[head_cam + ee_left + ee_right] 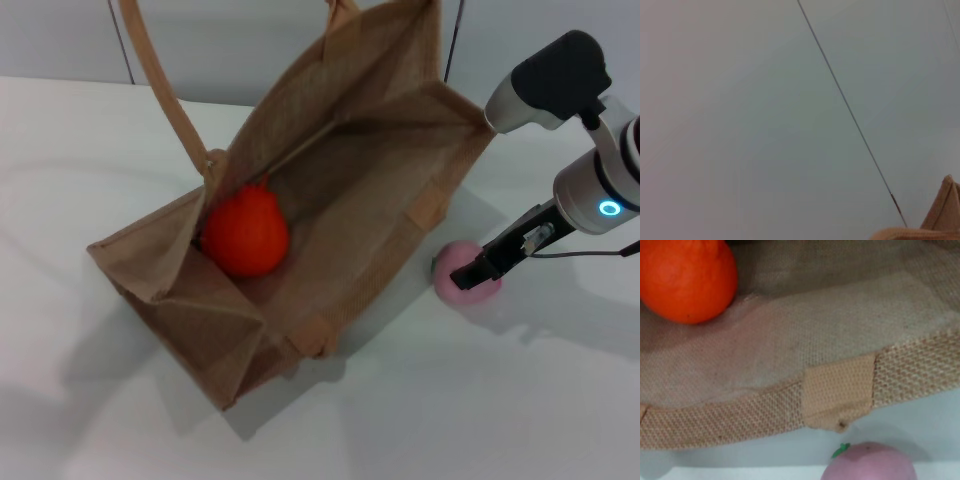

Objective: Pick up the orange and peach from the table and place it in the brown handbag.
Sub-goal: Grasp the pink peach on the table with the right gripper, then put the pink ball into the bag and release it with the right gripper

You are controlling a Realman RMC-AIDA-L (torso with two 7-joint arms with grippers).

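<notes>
A plain pale grey-green wall (765,125) fills the left wrist view, crossed by a thin dark diagonal seam (850,112). A tan corner of the brown handbag (940,217) shows at one edge.

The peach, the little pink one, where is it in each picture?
Head view: the peach sits on the table beside the brown handbag, under the right gripper.
Left wrist view: not in it; only a corner of the handbag shows.
Right wrist view: the peach is at the bottom edge, just outside the handbag's rim.
Shared landmark: the handbag's tan strap patch, also seen in the head view.
</notes>
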